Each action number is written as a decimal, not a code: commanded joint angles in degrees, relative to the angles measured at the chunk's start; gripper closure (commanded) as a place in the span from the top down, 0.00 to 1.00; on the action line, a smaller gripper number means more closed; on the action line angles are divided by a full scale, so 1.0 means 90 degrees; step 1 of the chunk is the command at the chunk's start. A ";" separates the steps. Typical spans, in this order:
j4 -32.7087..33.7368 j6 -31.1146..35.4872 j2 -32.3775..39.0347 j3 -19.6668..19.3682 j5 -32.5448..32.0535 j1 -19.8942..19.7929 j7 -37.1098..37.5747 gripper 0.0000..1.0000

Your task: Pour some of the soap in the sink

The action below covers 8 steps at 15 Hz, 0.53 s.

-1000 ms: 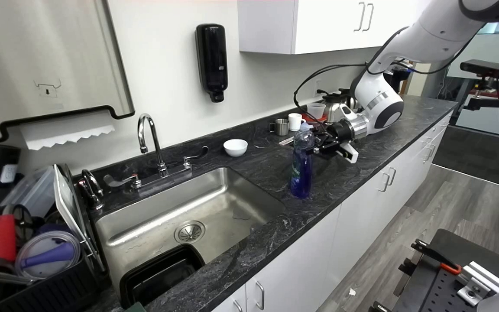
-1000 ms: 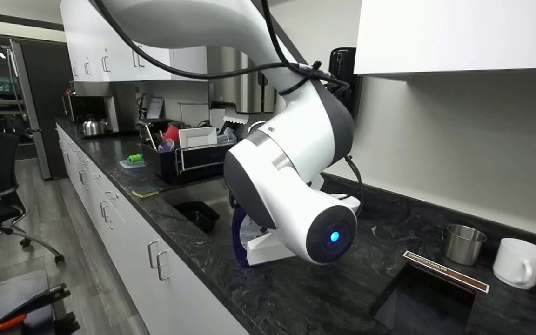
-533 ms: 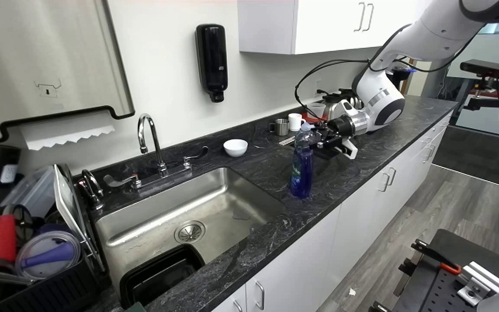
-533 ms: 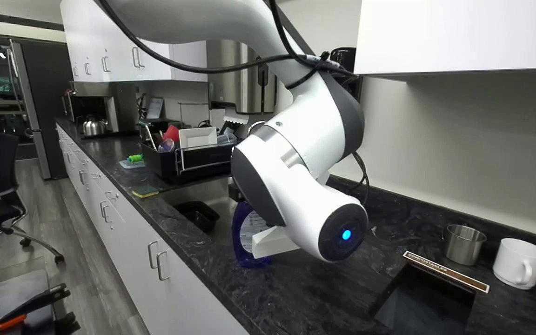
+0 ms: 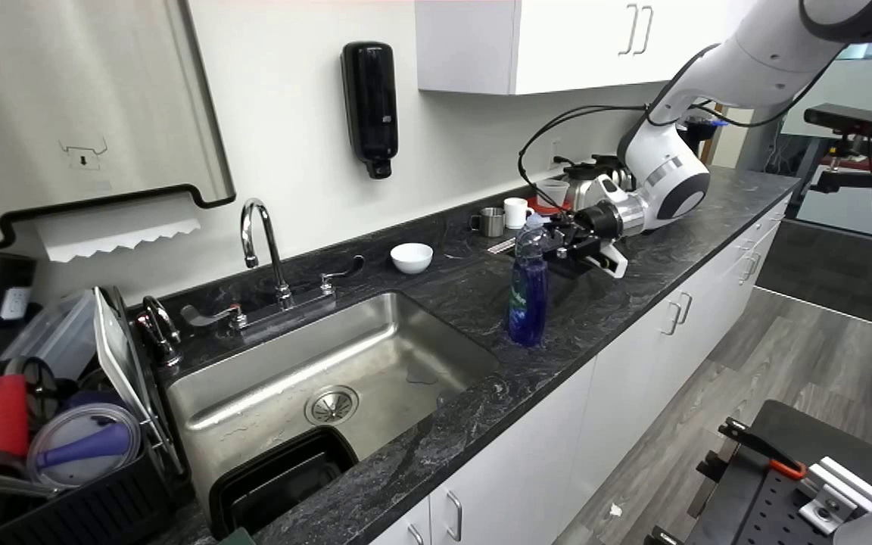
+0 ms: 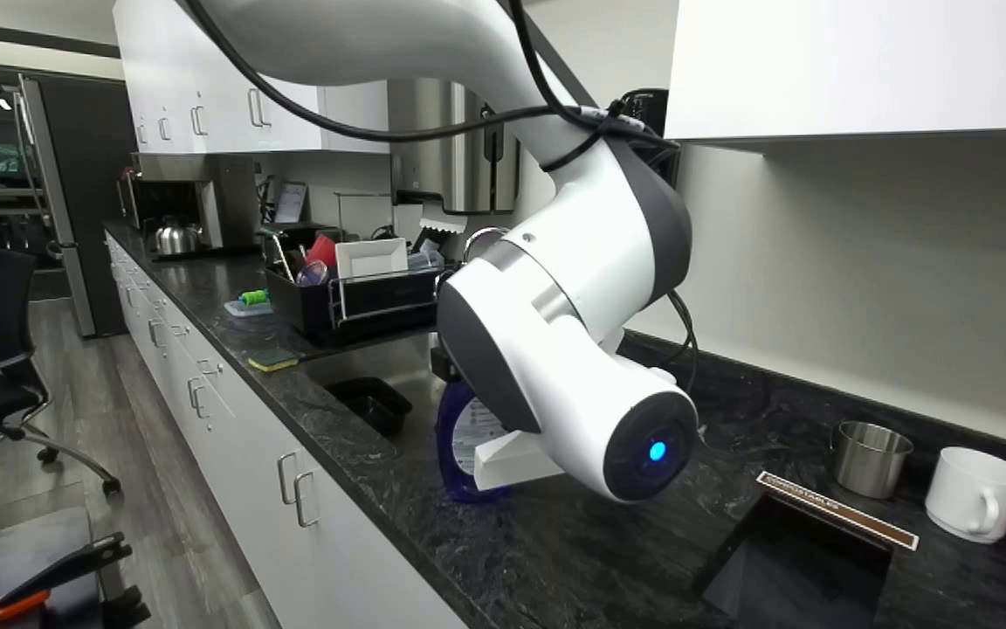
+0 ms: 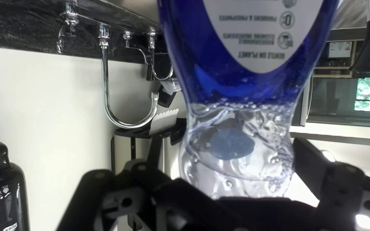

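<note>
Stainless-steel sink [image 5: 406,352]: in an exterior view, black tub [image 5: 284,481] at 7 o'clock of its drain [image 5: 332,405].
Soap bottle [image 5: 528,303]: blue-filled, upright on the counter [image 5: 466,301], 2 o'clock from the drain.
Hand [image 7: 230,155]: jaws apart, bottle between them, gap at 6 o'clock in the wrist view.
White bowl [image 5: 412,259]: 1 o'clock from the drain.

Both exterior views are evenly lit and mostly sharp, with a streak of glare along the steel sink [image 5: 398,371] and soft shade on the wall [image 6: 861,253] beneath the white cabinet [image 6: 861,70]. In the wrist view the gripper [image 7: 228,142] is dark and out of focus; white light shines through the clear part of the soap bottle [image 7: 246,96], and the window [image 7: 369,96] is partly washed out.
</note>
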 commanded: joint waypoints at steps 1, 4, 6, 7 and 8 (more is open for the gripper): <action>0.0066 0.0127 -0.0020 -0.0099 -0.0078 0.0056 0.0183 1.00; 0.0064 0.0209 -0.0059 -0.0143 -0.0166 0.0080 0.0292 1.00; 0.0070 0.0224 -0.0071 -0.0162 -0.0239 0.0081 0.0352 1.00; 0.0074 0.0215 -0.0071 -0.0167 -0.0267 0.0074 0.0368 1.00; 0.0075 0.0211 -0.0071 -0.0176 -0.0300 0.0068 0.0378 1.00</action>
